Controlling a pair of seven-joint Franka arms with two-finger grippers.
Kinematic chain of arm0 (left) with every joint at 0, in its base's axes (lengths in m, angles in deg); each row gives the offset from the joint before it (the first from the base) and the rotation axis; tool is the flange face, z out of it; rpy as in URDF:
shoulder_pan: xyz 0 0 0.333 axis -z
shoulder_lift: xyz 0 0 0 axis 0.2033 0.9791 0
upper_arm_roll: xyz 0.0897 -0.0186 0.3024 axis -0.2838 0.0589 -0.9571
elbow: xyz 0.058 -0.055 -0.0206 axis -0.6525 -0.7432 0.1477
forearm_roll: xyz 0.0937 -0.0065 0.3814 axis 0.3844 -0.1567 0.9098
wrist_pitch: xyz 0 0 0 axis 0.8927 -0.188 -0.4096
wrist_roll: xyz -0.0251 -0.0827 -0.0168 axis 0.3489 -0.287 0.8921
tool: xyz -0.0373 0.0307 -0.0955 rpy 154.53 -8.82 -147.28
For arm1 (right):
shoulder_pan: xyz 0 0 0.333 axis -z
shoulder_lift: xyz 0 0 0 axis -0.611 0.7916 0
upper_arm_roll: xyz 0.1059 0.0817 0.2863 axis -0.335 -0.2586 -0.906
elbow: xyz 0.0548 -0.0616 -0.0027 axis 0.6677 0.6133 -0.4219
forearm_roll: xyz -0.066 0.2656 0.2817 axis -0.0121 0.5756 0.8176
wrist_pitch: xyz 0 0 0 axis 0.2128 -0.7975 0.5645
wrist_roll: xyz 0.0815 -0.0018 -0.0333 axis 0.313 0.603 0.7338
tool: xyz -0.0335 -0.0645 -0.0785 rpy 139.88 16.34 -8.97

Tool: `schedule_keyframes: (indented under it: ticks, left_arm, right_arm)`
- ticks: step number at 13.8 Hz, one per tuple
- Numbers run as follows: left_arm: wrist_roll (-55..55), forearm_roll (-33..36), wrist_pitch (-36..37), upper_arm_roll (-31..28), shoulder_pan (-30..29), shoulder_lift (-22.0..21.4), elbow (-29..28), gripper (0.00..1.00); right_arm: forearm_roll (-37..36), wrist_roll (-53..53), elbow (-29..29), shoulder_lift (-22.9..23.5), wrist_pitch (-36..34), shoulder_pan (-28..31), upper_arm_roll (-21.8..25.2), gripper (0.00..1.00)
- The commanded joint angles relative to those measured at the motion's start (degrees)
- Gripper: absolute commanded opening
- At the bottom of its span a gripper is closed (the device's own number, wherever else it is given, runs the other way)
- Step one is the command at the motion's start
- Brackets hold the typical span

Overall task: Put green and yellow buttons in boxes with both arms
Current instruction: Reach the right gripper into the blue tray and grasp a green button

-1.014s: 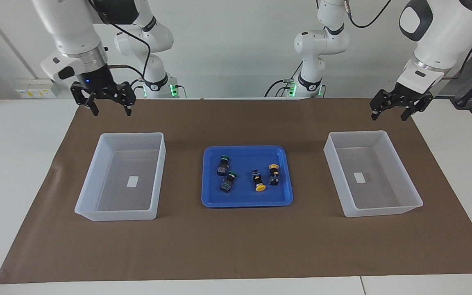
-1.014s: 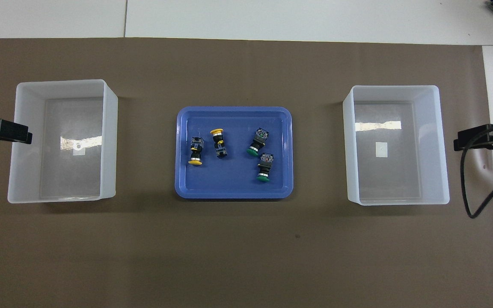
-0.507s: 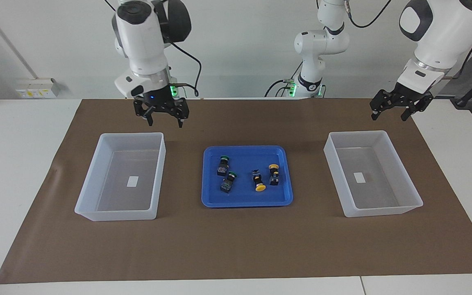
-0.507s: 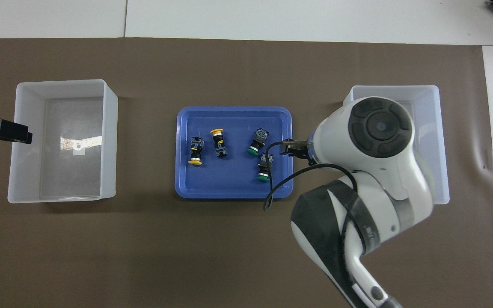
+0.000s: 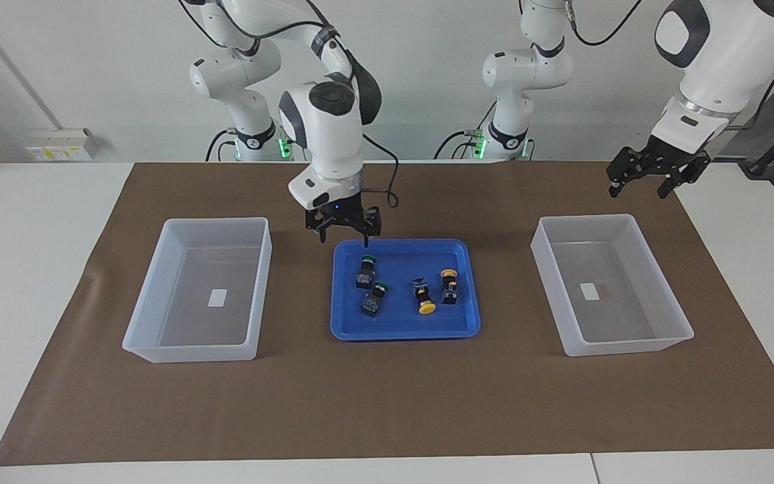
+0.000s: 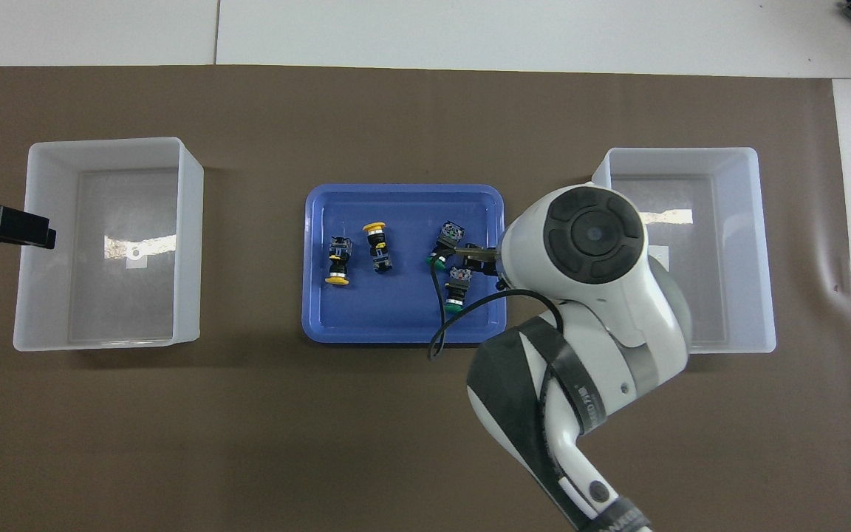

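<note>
Two green buttons (image 5: 365,269) (image 5: 375,299) and two yellow buttons (image 5: 422,296) (image 5: 449,286) lie on their sides in the blue tray (image 5: 404,331). In the overhead view the green buttons (image 6: 446,242) (image 6: 457,288) lie toward the right arm's end and the yellow buttons (image 6: 337,260) (image 6: 377,247) toward the left arm's end. My right gripper (image 5: 343,237) is open and empty, a little above the tray, close to a green button. My left gripper (image 5: 637,189) is open and empty, waiting high above its box (image 5: 588,218). The other box (image 5: 216,222) holds nothing.
A brown mat (image 5: 387,403) covers the table. The blue tray (image 6: 396,334) sits between the two boxes (image 6: 189,244) (image 6: 761,251). In the overhead view my right arm (image 6: 588,236) covers part of the tray and one box.
My right arm has swung from above its box to the blue tray and come down toward the green buttons. The left arm has not moved.
</note>
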Motion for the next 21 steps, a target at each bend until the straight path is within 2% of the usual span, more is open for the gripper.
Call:
schedule_keyframes:
  ticks: [1, 5, 7, 8, 9, 11, 12, 14, 21]
  left_arm:
    - [0.0, -0.6, 1.1, 0.0, -0.2, 0.1, 0.5, 1.00]
    - [0.0, -0.6, 1.1, 0.1, -0.2, 0.1, 0.5, 1.00]
    - [0.0, -0.6, 1.1, 0.0, -0.2, 0.1, 0.5, 1.00]
    - [0.0, -0.6, 1.1, 0.0, -0.2, 0.1, 0.5, 1.00]
    - [0.0, -0.6, 1.1, 0.0, -0.2, 0.1, 0.5, 1.00]
    - [0.0, -0.6, 1.1, 0.0, -0.2, 0.1, 0.5, 1.00]
    - [0.0, -0.6, 1.1, 0.1, -0.2, 0.1, 0.5, 1.00]
    - [0.0, -0.6, 1.1, 0.1, -0.2, 0.0, 0.5, 1.00]
    - [0.4, -0.6, 0.3, 0.3, 0.3, 0.0, 0.5, 1.00]
  right_arm:
    - [0.3, -2.1, 1.3, 1.6, 2.4, -2.4, 0.2, 1.00]
    - [-0.7, -1.6, 3.3, 2.3, 4.2, -2.5, 0.2, 1.00]
    - [-0.7, -2.0, 3.3, 4.3, 6.9, -2.7, 0.2, 1.00]
    - [-0.6, -1.9, 3.3, 4.8, 7.4, -2.7, 0.2, 0.95]
    - [-0.7, -1.6, 3.3, 4.8, 7.3, -2.7, 0.2, 0.78]
    - [-0.9, -1.4, 2.9, 4.8, 6.8, -2.5, 0.3, 0.33]
    - [-1.0, -1.4, 2.8, 4.6, 6.3, -2.4, 0.3, 0.01]
    - [-0.9, -1.5, 2.5, 2.5, 4.4, -1.6, 0.3, 0.00]
    - [-0.3, -0.3, 1.6, -9.6, -7.5, 0.6, 0.7, 0.00]
